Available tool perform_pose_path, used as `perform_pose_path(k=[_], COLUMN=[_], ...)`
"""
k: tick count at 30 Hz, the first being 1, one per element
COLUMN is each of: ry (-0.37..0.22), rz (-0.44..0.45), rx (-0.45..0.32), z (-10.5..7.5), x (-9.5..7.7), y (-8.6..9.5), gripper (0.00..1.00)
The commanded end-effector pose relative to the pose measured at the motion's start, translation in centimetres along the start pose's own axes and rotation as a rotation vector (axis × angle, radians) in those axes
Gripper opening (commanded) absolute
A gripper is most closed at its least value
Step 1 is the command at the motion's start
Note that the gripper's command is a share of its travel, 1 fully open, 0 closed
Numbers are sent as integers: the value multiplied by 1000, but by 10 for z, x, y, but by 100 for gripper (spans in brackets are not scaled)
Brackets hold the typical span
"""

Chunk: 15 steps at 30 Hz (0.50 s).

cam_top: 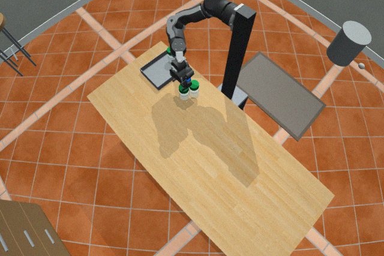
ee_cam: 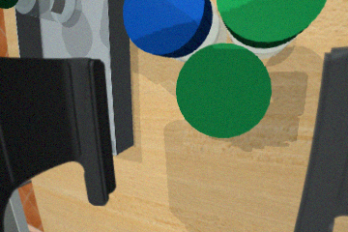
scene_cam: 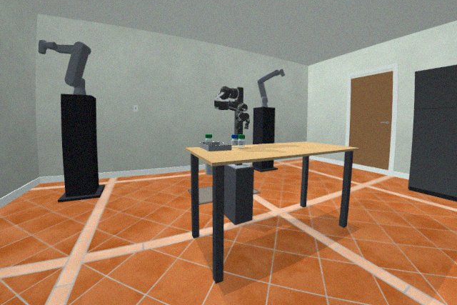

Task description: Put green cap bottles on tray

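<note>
- The end effector (ee_cam: 205,159) hangs above the desk (cam_top: 216,166) with its fingers partly spread and nothing between them; in the wrist view the dark fingers frame the left and right edges.
- Between the fingers, toward the upper centre of that view, sits the nearest green-capped bottle (ee_cam: 223,90), seen cap-on from above. That centring suggests it is the one lined up for the next pick.
- Just beyond it, touching or nearly so, stand a blue-capped bottle (ee_cam: 163,24) and a second green-capped bottle (ee_cam: 270,19). The tight cluster leaves little room, so a descending finger could nudge a neighbour over.
- The tray (cam_top: 152,73) lies just left of the cluster in the top view, near the desk's upper corner.
- One green-capped bottle (scene_cam: 208,138) stands upright at the tray; whether inside its rim I cannot tell for sure.
- Judging by this, two green-capped bottles remain to move, and the blue one should stay on the desk.
</note>
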State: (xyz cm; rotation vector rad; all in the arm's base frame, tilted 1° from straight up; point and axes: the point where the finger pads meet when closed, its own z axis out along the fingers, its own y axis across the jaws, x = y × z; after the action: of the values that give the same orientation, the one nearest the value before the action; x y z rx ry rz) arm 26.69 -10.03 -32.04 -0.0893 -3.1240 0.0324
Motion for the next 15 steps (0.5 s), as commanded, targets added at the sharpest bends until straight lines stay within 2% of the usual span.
perform_pose_path(k=[1,3,10,15], ry=[-22,-22,-22,-21], rz=[-15,-17,-17,-14], rx=[-8,-6,-6,-4], z=[8,21,21,30], x=[-4,-4,-4,-4], y=[1,1,1,1], gripper=[42,42,42,42])
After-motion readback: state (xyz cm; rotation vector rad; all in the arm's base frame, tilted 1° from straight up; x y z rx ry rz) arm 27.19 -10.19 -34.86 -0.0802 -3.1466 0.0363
